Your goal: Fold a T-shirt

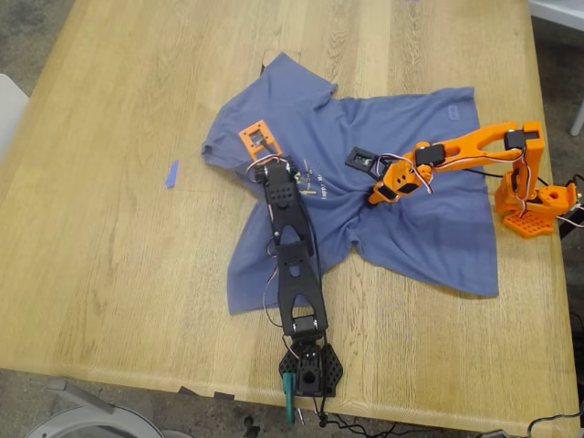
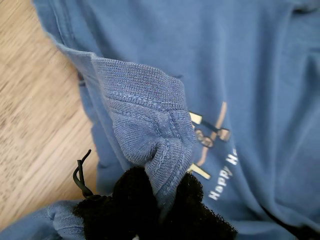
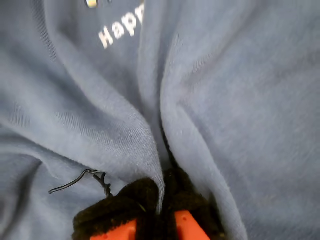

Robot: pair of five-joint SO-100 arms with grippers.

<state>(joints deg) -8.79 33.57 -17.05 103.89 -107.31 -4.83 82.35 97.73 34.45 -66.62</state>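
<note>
**T-shirt on worktop, 2 tools engaged**

We logged 1 T-shirt (image 1: 401,182) lying rumpled mid-worktop (image 1: 109,274). Our first tool (image 2: 160,195) was clamped on a ribbed hem fold; our second tool (image 3: 162,200) pinched a central fold. 1 blue tape strip (image 1: 171,173) lay beside, apart.

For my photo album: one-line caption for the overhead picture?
Two small arms pinch a rumpled blue T-shirt on a wooden table.
</note>
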